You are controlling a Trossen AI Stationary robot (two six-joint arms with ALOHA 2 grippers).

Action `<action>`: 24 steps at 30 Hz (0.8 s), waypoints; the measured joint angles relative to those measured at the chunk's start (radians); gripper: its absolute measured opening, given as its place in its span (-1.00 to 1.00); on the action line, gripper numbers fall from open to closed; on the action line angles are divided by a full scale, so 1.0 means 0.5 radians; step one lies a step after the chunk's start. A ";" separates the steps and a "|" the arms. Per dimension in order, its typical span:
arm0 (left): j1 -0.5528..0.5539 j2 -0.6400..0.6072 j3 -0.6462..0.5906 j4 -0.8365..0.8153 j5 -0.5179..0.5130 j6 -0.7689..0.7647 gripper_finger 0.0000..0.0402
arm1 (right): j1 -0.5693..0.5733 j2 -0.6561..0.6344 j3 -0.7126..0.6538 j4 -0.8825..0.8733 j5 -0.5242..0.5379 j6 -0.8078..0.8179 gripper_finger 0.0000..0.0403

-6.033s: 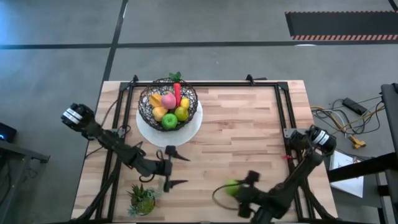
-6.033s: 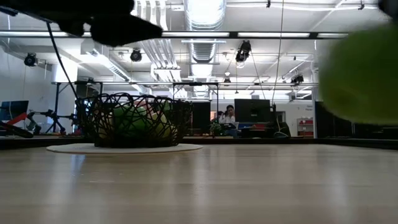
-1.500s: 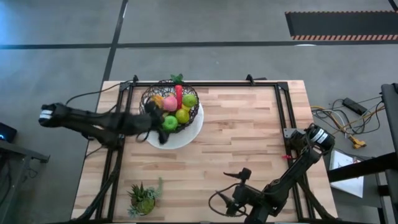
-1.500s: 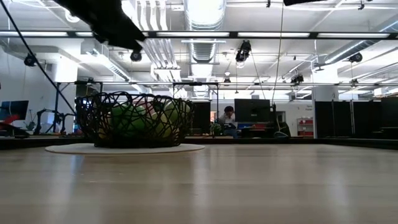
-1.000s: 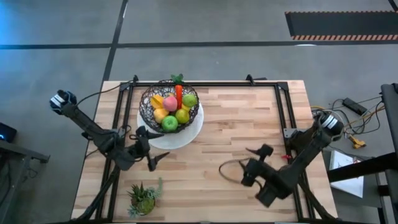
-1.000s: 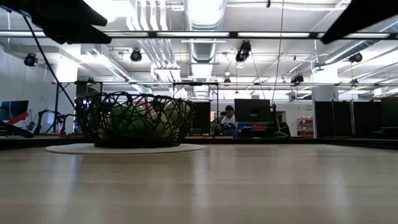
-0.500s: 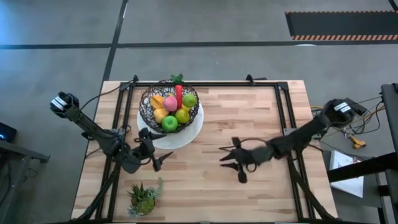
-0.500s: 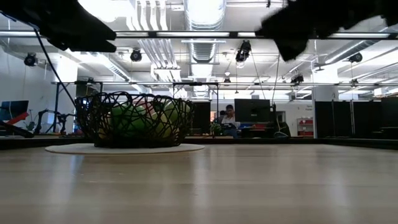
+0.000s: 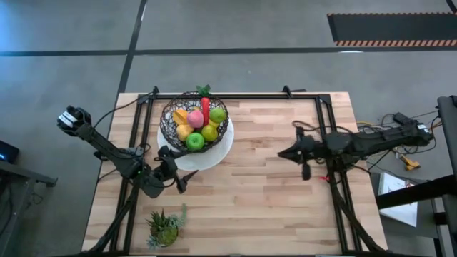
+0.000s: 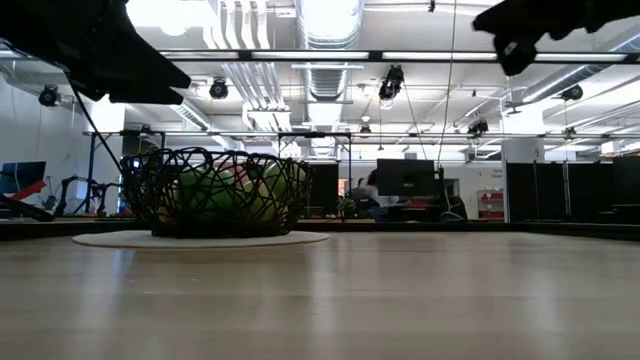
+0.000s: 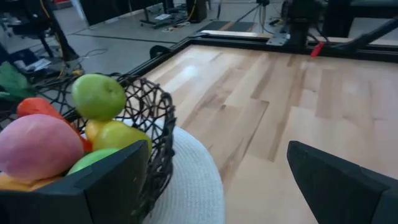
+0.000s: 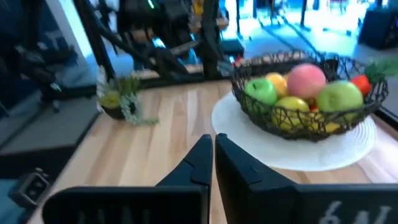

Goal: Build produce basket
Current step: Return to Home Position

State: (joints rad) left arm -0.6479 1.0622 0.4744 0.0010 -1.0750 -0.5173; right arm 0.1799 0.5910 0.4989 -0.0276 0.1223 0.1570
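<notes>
The dark wire basket (image 9: 195,121) stands on a round white plate (image 9: 214,153) at the table's far left, filled with produce (image 9: 194,140): green, yellow, pink, orange and red pieces. My left gripper (image 9: 182,180) hovers open just near of the plate; in its wrist view the basket (image 11: 149,124) lies close ahead of its fingers. My right gripper (image 9: 280,154) hangs shut and empty over the table's right half, pointing toward the basket (image 12: 305,106).
A small spiky potted plant (image 9: 166,225) stands near the front left corner. A black metal frame (image 9: 325,128) runs along the table's edges. Bare wood stretches across the middle and right of the table (image 9: 271,207).
My right gripper has swung from the near right of the table up and toward the far right, and its fingers have shut on nothing. My left gripper has moved toward the far left, up to the plate's near edge.
</notes>
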 joint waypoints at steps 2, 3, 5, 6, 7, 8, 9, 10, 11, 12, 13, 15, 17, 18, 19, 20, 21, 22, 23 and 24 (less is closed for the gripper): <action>0.021 -0.002 -0.005 0.001 -0.001 -0.001 0.82 | 0.002 -0.171 -0.081 0.007 -0.008 0.005 -0.96; 0.035 -0.007 -0.007 0.002 -0.001 -0.001 0.82 | 0.001 -0.246 -0.125 0.007 -0.006 0.017 -0.96; 0.075 -0.020 -0.008 0.002 0.012 0.010 0.82 | 0.001 -0.365 -0.222 0.011 -0.001 0.053 -0.96; 0.105 -0.032 -0.008 0.001 0.041 0.035 0.82 | 0.001 -0.421 -0.270 0.013 -0.001 0.071 -0.96; 0.143 -0.049 -0.008 0.000 0.086 0.066 0.82 | 0.001 -0.475 -0.320 0.014 -0.001 0.094 -0.96; 0.190 -0.071 -0.008 0.002 0.144 0.103 0.82 | 0.001 -0.523 -0.371 0.014 -0.002 0.122 -0.96; 0.245 -0.094 -0.008 0.007 0.212 0.120 0.82 | 0.001 -0.570 -0.420 0.015 -0.002 0.143 -0.96; 0.308 -0.119 -0.011 0.021 0.279 0.157 0.82 | 0.001 -0.614 -0.468 0.023 -0.003 0.166 -0.96; 0.372 -0.145 -0.020 0.047 0.346 0.207 0.82 | 0.001 -0.660 -0.516 0.038 -0.003 0.180 -0.96; 0.439 -0.172 -0.030 0.078 0.421 0.273 0.82 | 0.001 -0.702 -0.563 0.064 -0.005 0.195 -0.96; 0.508 -0.201 -0.045 0.119 0.490 0.344 0.82 | 0.001 -0.744 -0.612 0.099 -0.021 0.211 -0.96; 0.640 -0.271 -0.085 0.223 0.637 0.468 0.82 | 0.001 -0.830 -0.704 0.163 -0.055 0.214 -0.96; 0.776 -0.360 -0.128 0.317 0.803 0.546 0.82 | 0.001 -0.909 -0.786 0.215 -0.057 0.213 -0.96; 0.836 -0.403 -0.146 0.349 0.885 0.578 0.82 | 0.001 -0.952 -0.825 0.242 -0.058 0.210 -0.96; 0.893 -0.454 -0.160 0.350 0.951 0.592 0.82 | 0.001 -0.992 -0.856 0.260 -0.058 0.202 -0.96; 0.945 -0.508 -0.176 0.348 0.999 0.613 0.82 | 0.001 -1.029 -0.888 0.284 -0.057 0.192 -0.96; 0.988 -0.559 -0.189 0.349 1.046 0.634 0.82 | 0.001 -1.068 -0.923 0.305 -0.057 0.188 -0.96; 1.031 -0.614 -0.205 0.351 1.095 0.655 0.82 | 0.001 -1.104 -0.954 0.317 -0.060 0.177 -0.96; 1.071 -0.674 -0.226 0.350 1.138 0.678 0.82 | 0.001 -1.139 -0.975 0.305 -0.082 0.172 -0.96; 1.106 -0.736 -0.251 0.348 1.188 0.690 0.82 | 0.001 -1.168 -0.974 0.302 -0.100 0.162 -0.96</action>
State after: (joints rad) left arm -0.0947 0.6940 0.3490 0.1751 -0.4810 -0.1723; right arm 0.1806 0.0069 0.0120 0.1232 0.0725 0.2380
